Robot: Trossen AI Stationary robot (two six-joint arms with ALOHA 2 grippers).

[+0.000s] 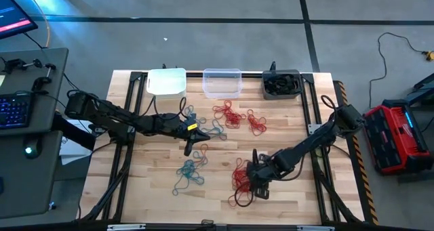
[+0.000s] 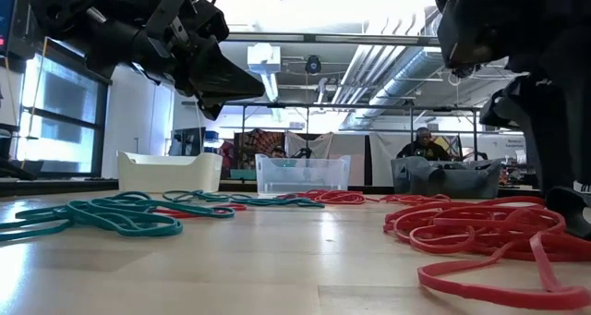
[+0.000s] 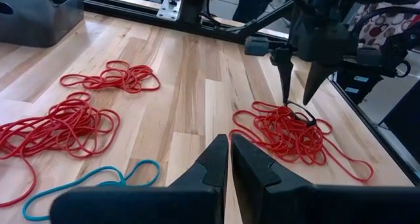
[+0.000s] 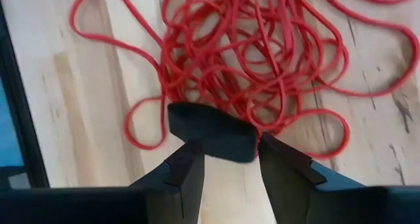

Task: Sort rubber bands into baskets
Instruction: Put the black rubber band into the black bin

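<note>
My right gripper [image 1: 256, 181] is low over the red pile [image 1: 242, 180] near the front of the table [image 1: 291, 119], right of centre. Its fingers [image 4: 187, 175] stand apart, tips down at the pile's edge, with a black band [image 4: 213, 133] lying across the gap between them; in the left wrist view that band [image 3: 300, 112] sits at the fingertips on top of the red tangle. I cannot tell whether the fingers press on it or only straddle it. My left gripper [image 1: 191, 147] hangs above the table's middle, clear of the wood, its fingers [image 3: 213, 165] brought together with nothing between them. Teal bands [image 1: 203, 127] lie just beside it toward the back, and a second teal bunch [image 1: 187, 175] lies toward the front, left of the red pile. Two more red bunches lie behind centre: one [image 1: 228, 113] in front of the clear basket [image 1: 222, 82], the other [image 1: 256, 123] just to its right. The three baskets stand in a row along the back edge: white basket [image 1: 167, 81] on the left, clear in the middle, grey basket [image 1: 281, 84] on the right. The grey one holds dark contents; I cannot tell what they are. In the low view a person [image 2: 422, 141] sits in the room well behind the baskets.
</note>
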